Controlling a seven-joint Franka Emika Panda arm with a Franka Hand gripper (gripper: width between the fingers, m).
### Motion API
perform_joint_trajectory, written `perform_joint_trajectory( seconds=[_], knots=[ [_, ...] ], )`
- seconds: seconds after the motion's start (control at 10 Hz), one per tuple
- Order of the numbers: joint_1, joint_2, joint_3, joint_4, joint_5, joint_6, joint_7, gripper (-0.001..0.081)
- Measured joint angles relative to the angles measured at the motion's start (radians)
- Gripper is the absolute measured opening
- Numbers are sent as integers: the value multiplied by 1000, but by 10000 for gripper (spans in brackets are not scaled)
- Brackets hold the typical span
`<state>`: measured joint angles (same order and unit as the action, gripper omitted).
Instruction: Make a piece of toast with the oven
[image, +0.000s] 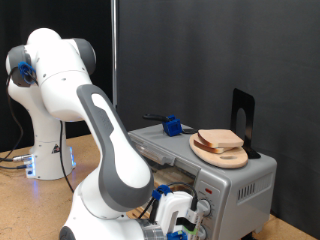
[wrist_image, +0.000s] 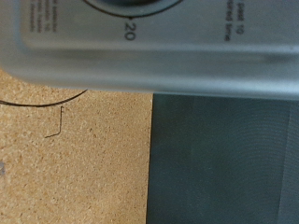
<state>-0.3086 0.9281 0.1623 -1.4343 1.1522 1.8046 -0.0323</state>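
Observation:
Two stacked pieces of toast (image: 221, 139) lie on a round light-wood board (image: 224, 157) on top of the silver-grey oven (image: 250, 182), at the exterior view's right. My gripper (image: 188, 214) is low at the oven's front face, close to its knobs, at the exterior view's bottom. It holds nothing that I can see. The top of the wrist view is filled by the oven's control panel (wrist_image: 149, 61), very close, with part of a timer dial (wrist_image: 140, 7) marked 20. My fingers do not show in the wrist view.
A small blue object (image: 172, 126) and a black upright stand (image: 243, 108) sit on the oven's top. The oven stands on a cork-brown table (image: 30, 205); the table (wrist_image: 75, 159) also shows in the wrist view beside a dark grey area (wrist_image: 224, 159). A black curtain hangs behind.

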Motion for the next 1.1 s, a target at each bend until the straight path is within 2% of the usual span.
perform_joint_trajectory(
  seconds=[0.1,0.2,0.3,0.4,0.5,0.6,0.7,0.9,1.1],
  knots=[
    [3,1,0,0,0,0,0,609],
    [4,3,0,0,0,0,0,609],
    [5,6,0,0,0,0,0,423],
    [5,8,0,0,0,0,0,423],
    [6,9,0,1,0,-1,0,288],
    [6,6,1,4,0,-10,2,288],
    [6,5,1,4,0,-11,3,105],
    [6,1,3,-2,3,-1,-30,95],
    [6,-47,12,-78,52,86,-224,95]
  ],
)
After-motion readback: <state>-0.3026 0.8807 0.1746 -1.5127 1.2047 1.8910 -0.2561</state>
